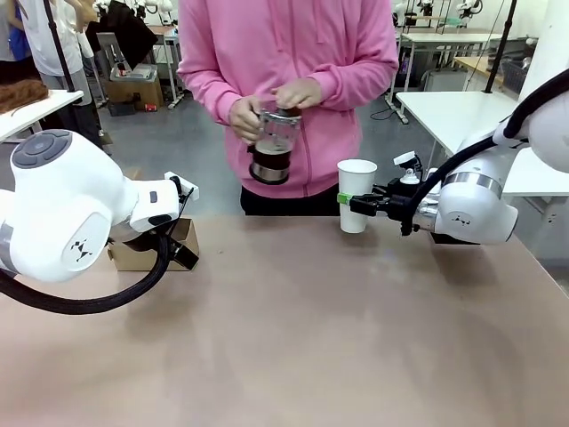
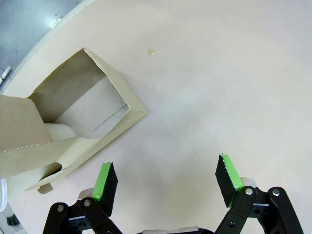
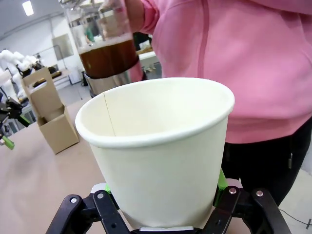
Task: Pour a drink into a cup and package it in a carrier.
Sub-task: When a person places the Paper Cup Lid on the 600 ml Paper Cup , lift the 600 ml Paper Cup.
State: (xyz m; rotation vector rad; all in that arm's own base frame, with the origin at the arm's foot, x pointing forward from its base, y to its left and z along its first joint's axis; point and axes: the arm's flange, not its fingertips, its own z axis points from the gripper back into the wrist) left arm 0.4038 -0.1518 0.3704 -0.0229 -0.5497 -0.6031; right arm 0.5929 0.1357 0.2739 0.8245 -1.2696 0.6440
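A person in a pink top holds a clear glass jug [image 1: 270,149] with both hands at chest height, and the dark brown drink [image 3: 108,57] fills its lower half. The white paper cup [image 1: 356,194] stands upright and lidless at the table's far edge, with my right gripper [image 1: 354,203] shut on its lower body. In the right wrist view the cup [image 3: 161,146] sits between my fingers, its visible inner wall bare, with the jug up and behind it. The brown cardboard carrier [image 2: 73,122] lies just ahead and left of my open left gripper [image 2: 165,176], which holds nothing.
The carrier [image 1: 149,252] sits at the table's left, partly hidden by my left arm [image 1: 62,218]. Bare tan tabletop [image 1: 293,329] stretches across the middle and front. A small pale spot [image 2: 151,51] lies on the table to the right of the carrier. Other tables stand behind the person.
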